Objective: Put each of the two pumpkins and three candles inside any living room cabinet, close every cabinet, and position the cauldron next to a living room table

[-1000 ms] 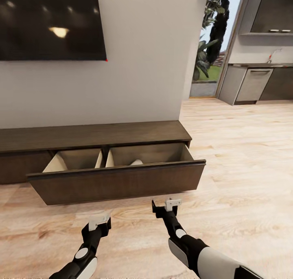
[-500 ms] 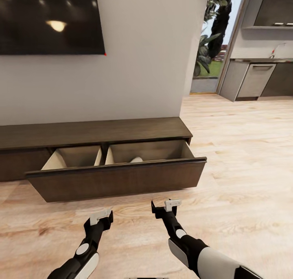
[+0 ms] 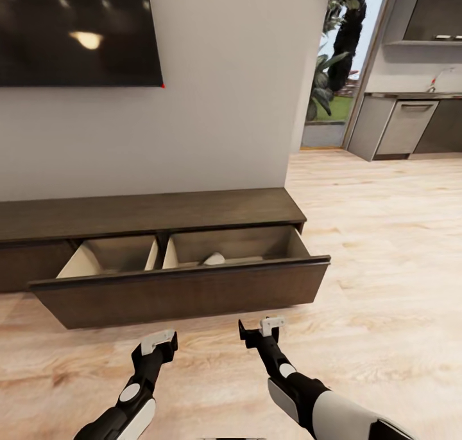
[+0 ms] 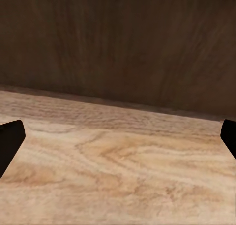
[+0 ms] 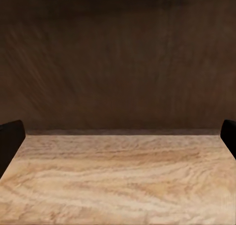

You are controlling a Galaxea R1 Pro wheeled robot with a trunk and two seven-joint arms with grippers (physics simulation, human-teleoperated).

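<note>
The cabinet (image 3: 147, 212) is a long, low dark-brown unit against the white wall. Its wide drawer (image 3: 183, 292) is pulled out, showing two pale tan compartments. A small pale beige rounded thing (image 3: 213, 258), possibly a candle, lies in the right-hand compartment. My left gripper (image 3: 160, 345) and right gripper (image 3: 258, 329) hover low over the floor just in front of the drawer front, both open and empty. In each wrist view the dark fingertips (image 4: 10, 141) (image 5: 10, 139) sit wide apart, facing the drawer front (image 4: 123, 43) (image 5: 118, 62). Pumpkins, cauldron and table are out of view.
A dark TV screen (image 3: 70, 32) hangs on the wall above the cabinet. To the right, a doorway with plants (image 3: 330, 61) and grey kitchen cupboards (image 3: 401, 128) stand beyond the light wooden floor (image 3: 385, 247).
The view has shifted slightly, so the drawer looks a bit nearer and more of its inside shows. The left gripper has moved a little forward; the right gripper has held its place.
</note>
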